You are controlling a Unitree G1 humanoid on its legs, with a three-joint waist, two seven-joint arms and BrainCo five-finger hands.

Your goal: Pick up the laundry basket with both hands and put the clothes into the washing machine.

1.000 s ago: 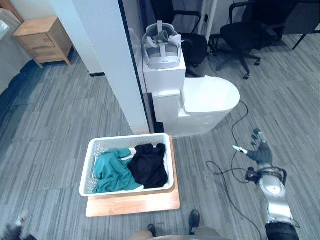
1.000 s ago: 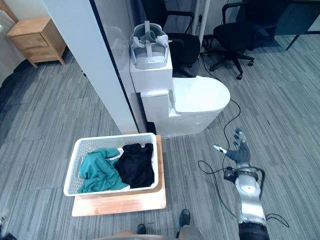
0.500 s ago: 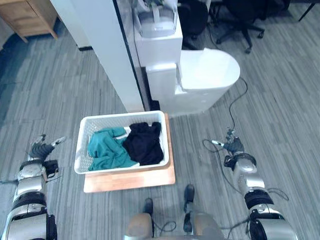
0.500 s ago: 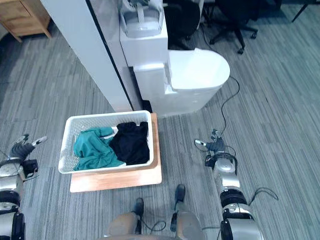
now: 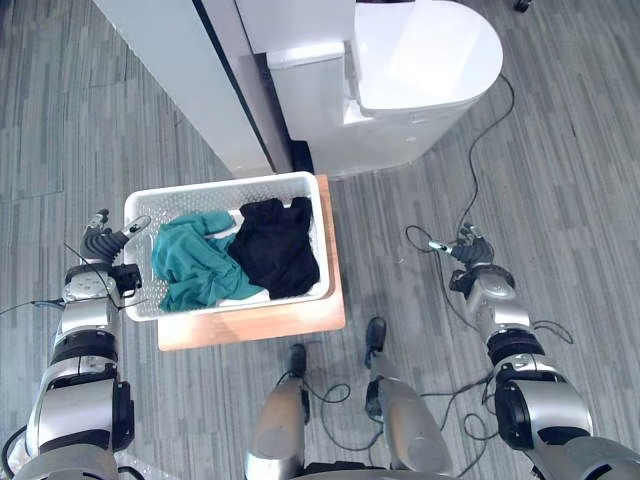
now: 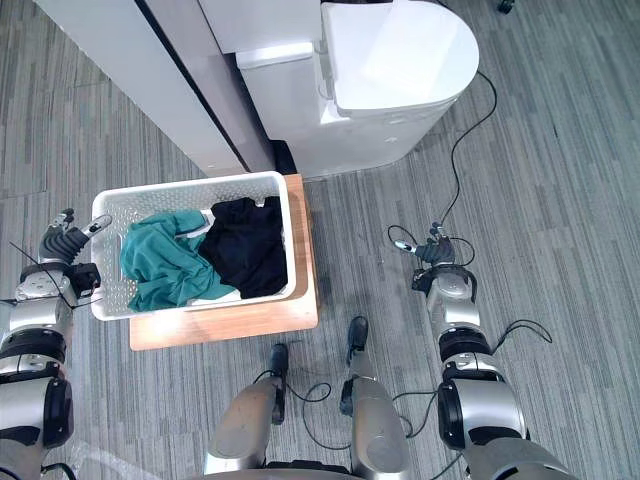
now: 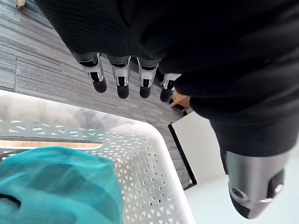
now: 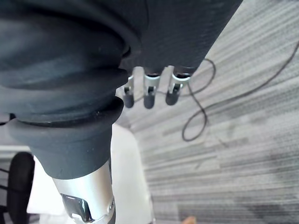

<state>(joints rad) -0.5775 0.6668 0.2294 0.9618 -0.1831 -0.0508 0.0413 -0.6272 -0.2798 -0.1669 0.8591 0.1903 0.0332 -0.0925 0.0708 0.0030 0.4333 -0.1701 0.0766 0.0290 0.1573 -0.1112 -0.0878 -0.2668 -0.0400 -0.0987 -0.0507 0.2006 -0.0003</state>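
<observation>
A white perforated laundry basket [image 5: 226, 188] rests on a low wooden board [image 5: 262, 322] on the floor in front of me. In it lie a teal garment [image 5: 190, 262] on the left and a black garment [image 5: 275, 250] on the right. My left hand [image 5: 100, 245] hovers just outside the basket's left rim, open. In the left wrist view its straight fingers [image 7: 121, 80] hang above the rim [image 7: 156, 161] and the teal garment [image 7: 51, 186], holding nothing. My right hand [image 5: 468, 250] is open over bare floor, far to the right of the basket, with its fingers [image 8: 148, 92] straight.
A white rounded appliance [image 5: 420, 70] stands on the floor beyond the basket, to the right. A white wall panel with a dark edge [image 5: 170, 60] rises just behind the basket. Grey striped carpet [image 5: 570, 170] stretches out on both sides.
The camera has tilted down, so the whole scene has shifted. My left hand has come in to the basket's left rim. My right hand has come down much lower.
</observation>
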